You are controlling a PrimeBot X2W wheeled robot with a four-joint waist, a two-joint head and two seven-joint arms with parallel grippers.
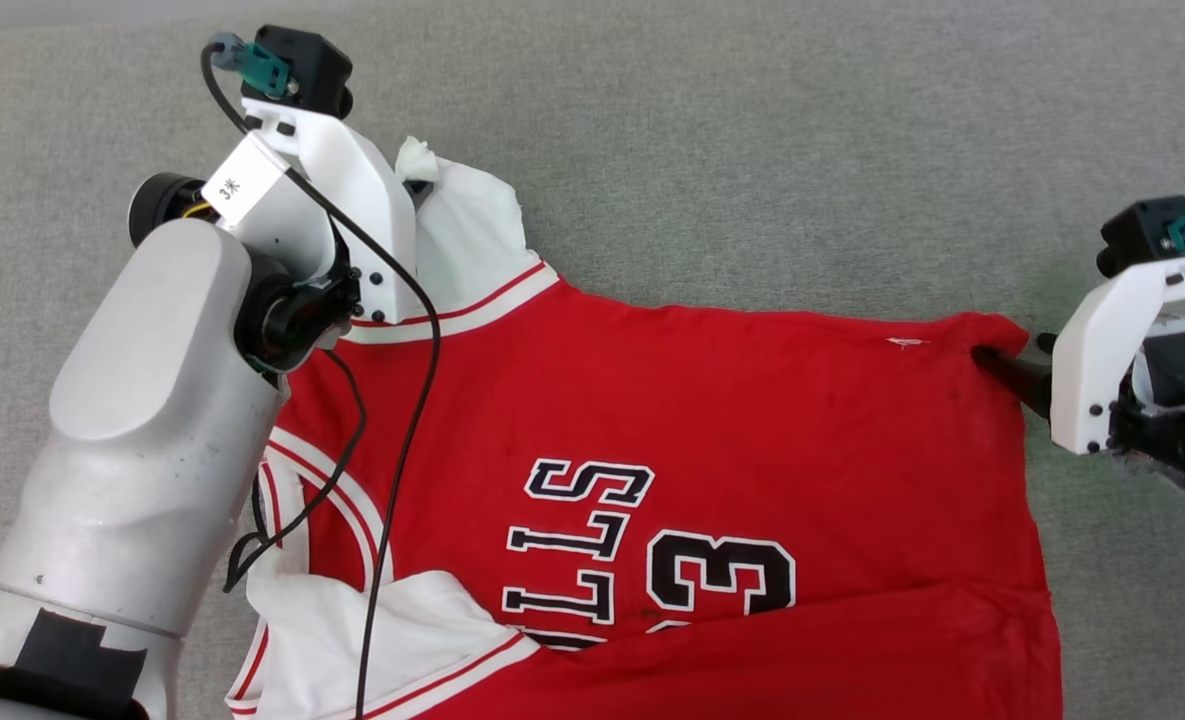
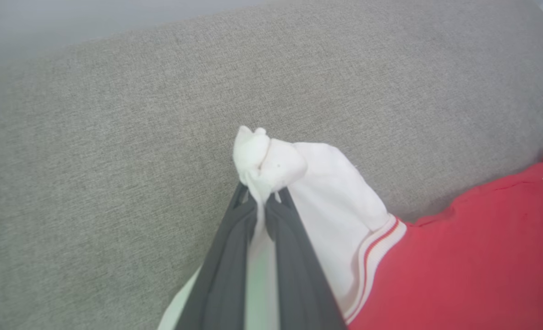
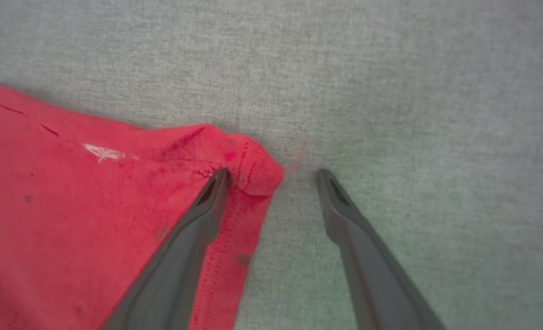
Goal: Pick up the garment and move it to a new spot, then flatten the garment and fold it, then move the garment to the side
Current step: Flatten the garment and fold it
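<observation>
Garment (image 1: 752, 420): red jersey, lettering up, flat on your grey fabric surface (image 1: 802, 150).
Left gripper (image 2: 262, 201): your fingers pinch the bunched white sleeve (image 2: 331, 183) tip.
Right gripper (image 3: 272, 175): fingers wide; one tip on the red hem corner (image 3: 253, 160), the other over bare grey just beside it.

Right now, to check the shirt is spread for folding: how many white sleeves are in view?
2. The upper sleeve sits at the head view's upper left, its tip pinched in the left gripper; the lower sleeve lies at the lower left, partly out of frame.
</observation>
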